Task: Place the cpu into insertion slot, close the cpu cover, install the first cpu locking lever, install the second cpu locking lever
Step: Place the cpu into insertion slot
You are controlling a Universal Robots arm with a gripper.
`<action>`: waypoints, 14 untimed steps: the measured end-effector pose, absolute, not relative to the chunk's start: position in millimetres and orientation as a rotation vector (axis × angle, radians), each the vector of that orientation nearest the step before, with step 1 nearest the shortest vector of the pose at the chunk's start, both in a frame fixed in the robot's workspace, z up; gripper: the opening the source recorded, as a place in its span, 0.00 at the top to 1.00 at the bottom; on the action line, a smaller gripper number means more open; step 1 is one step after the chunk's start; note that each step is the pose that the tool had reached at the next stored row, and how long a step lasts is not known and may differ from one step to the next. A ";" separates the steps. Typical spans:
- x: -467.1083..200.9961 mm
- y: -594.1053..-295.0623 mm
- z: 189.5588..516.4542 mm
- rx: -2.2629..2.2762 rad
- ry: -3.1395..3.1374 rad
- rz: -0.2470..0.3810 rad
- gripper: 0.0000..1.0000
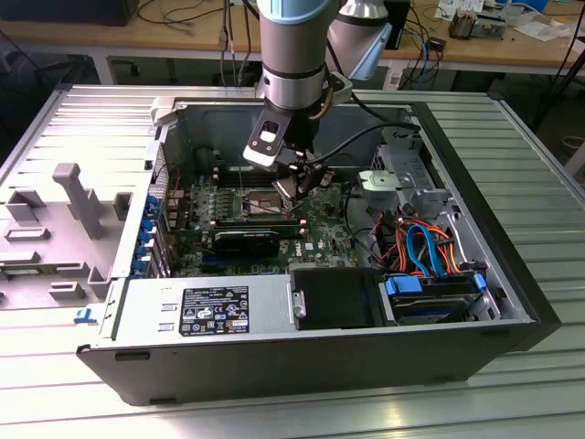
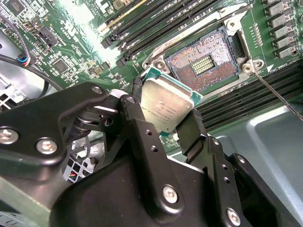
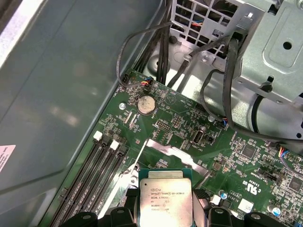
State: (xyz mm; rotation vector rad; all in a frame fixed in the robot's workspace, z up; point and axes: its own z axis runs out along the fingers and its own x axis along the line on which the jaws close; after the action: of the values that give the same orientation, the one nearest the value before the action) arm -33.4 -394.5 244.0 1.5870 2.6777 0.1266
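Note:
My gripper (image 2: 166,124) is shut on the cpu (image 2: 165,105), a flat square chip with a dull silver top and a green edge, pinched by two opposite sides between black fingers (image 2: 138,124). The chip hangs tilted a little above the board, just short of the insertion slot (image 2: 204,59), whose dark pin field lies bare inside its silver rim. In the first wrist view the cpu (image 3: 164,201) sits between the fingers, with the cpu cover (image 3: 171,151) raised behind it. A thin locking lever (image 2: 279,98) sticks out beside the slot. In the exterior view the gripper (image 1: 294,187) hovers over the slot (image 1: 259,203).
The open computer case (image 1: 512,274) rests on a slatted metal table. Long black memory slots (image 2: 156,23) flank the socket. A black graphics card (image 1: 247,242), a power supply (image 1: 206,306), drive bays with blue, orange and red cables (image 1: 420,247) and loose black cables (image 3: 227,71) crowd the case.

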 end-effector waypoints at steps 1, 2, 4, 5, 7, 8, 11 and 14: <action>-33.4 -394.5 244.0 1.588 2.677 0.127 0.46; -33.4 -394.5 244.0 1.589 2.677 0.127 0.46; -33.4 -394.5 243.9 1.591 2.675 0.127 0.46; -33.4 -394.5 243.9 1.591 2.675 0.126 0.46; -33.4 -394.5 243.8 1.592 2.674 0.127 0.46; -33.4 -394.5 243.8 1.593 2.674 0.127 0.46; -33.4 -394.5 243.7 1.595 2.673 0.126 0.46; -33.4 -394.5 243.7 1.596 2.672 0.126 0.46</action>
State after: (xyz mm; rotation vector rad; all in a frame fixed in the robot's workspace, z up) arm -33.4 -394.5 243.7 1.5961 2.6720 0.1265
